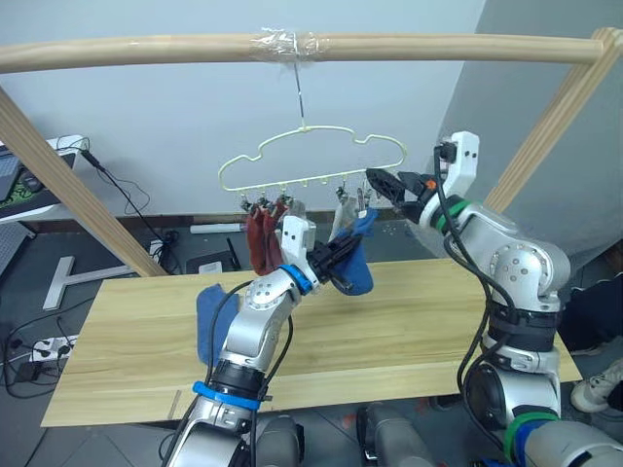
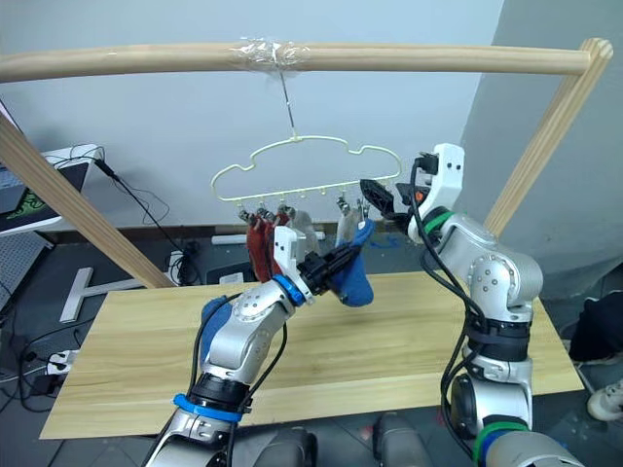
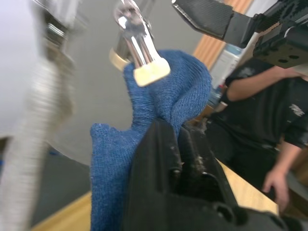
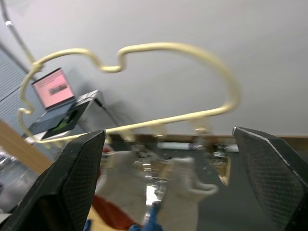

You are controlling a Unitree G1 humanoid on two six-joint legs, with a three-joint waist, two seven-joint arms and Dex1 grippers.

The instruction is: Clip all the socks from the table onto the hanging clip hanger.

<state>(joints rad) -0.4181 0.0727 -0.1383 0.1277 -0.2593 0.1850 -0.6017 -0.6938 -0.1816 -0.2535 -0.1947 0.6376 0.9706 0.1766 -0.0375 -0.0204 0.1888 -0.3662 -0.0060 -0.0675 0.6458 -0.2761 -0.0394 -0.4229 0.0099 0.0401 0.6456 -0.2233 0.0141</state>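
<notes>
On the table (image 1: 409, 331), far left behind your left forearm, one blue sock (image 1: 207, 321) still waits, so this job is not finished after the current clip. On the hanger (image 1: 311, 161), the left clips already carry two red socks (image 1: 261, 238) hanging straight down, with grey socks (image 1: 343, 216) further along. Your left gripper (image 1: 341, 263) is clenched on the second blue sock (image 1: 358, 261), holding it up under the right part of the hanger; in the left wrist view its upper edge sits right at a metal clip (image 3: 139, 45), apparently touching the pale pad, though you cannot tell whether the clip has bitten yet. This sock's long axis runs steeply, top edge toward the clip, the rest drooping toward the table. To do the step well, keep the edge taut and flat, feed a good fold of fabric between the clip's pads rather than just the rim, and let go only once it hangs by itself. Your right gripper (image 1: 389, 187) is spread wide, empty, beside the hanger's right end; use it to squeeze the clip or steady the wire, since the hanger swings freely from its hook on the pole (image 1: 146, 49).
</notes>
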